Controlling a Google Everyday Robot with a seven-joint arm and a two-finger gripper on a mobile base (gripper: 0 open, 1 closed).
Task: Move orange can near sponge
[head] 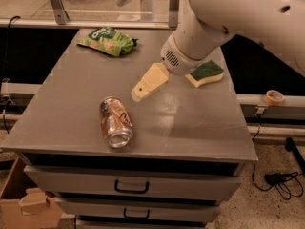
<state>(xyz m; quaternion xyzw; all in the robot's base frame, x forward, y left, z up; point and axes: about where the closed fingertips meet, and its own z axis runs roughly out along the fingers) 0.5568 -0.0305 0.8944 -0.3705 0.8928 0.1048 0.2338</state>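
Note:
The orange can (pixel 115 121) lies on its side near the front left of the grey cabinet top (pixel 200 123), silver top towards me. The sponge (pixel 205 73), dark green over pale yellow, lies at the right rear. My gripper (pixel 137 94) hangs above the middle of the top, up and to the right of the can and left of the sponge, holding nothing.
A bright green snack bag (pixel 107 40) lies at the rear left. A tape roll (pixel 273 97) sits on a ledge to the right. Drawers (pixel 131 187) are below the front edge. A cardboard box (pixel 28 206) stands on the floor at the left.

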